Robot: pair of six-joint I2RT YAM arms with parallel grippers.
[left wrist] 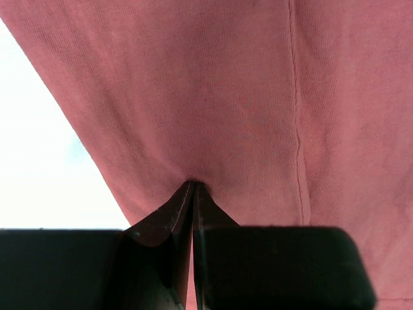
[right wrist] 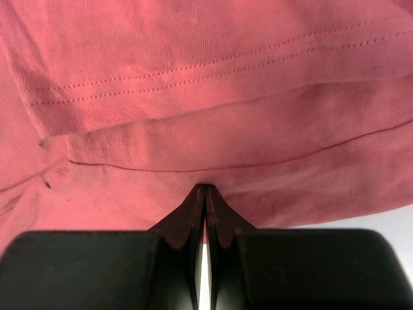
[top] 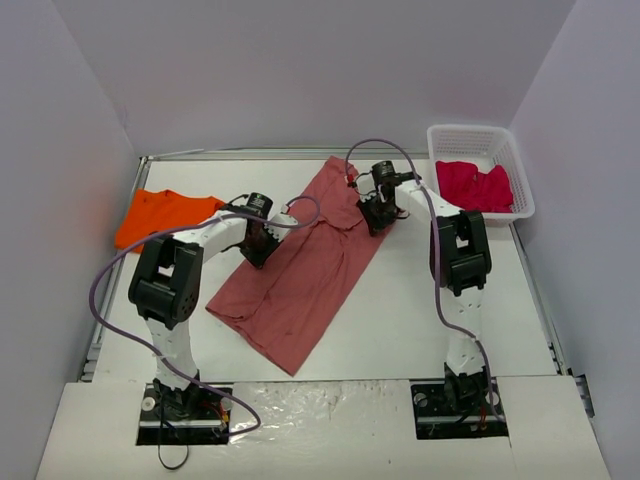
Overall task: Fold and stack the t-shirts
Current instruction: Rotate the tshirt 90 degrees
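Centrally, the brick-red shirt (top: 300,285) lay spread diagonally. Left gripper (left wrist: 193,184) clamped on its left edge, right gripper (right wrist: 205,187) clamped on its far-right edge. Orange shirt (top: 160,215) lay far left; pink shirt (top: 475,185) sat in the far-right basket (top: 470,129).

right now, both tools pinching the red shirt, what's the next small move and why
Probably drag both together slightly to turn the shirt straight: the left tool and right tool are each shut on the red shirt, which lies flat on the table.
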